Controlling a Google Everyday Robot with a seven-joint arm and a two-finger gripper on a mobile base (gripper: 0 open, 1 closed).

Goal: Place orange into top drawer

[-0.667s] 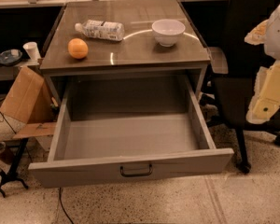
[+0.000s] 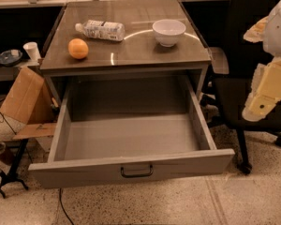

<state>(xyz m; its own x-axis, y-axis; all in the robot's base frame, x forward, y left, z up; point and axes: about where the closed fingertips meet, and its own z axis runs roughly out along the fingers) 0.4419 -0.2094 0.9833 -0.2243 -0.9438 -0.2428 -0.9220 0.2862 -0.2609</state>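
The orange behind the open top drawer looks firm, light and rollable (pinch its middle). The gripper hangs right of the drawer; I cannot tell its grip.

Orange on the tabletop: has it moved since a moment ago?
No. The orange keeps its spot left of the white bowl, near the bottle; the pincer hangs at the far right, in front of the chair.

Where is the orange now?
In the camera view, the orange sits left on the cabinet top, beside the bottle, above the open top drawer; the gripper hangs far right.
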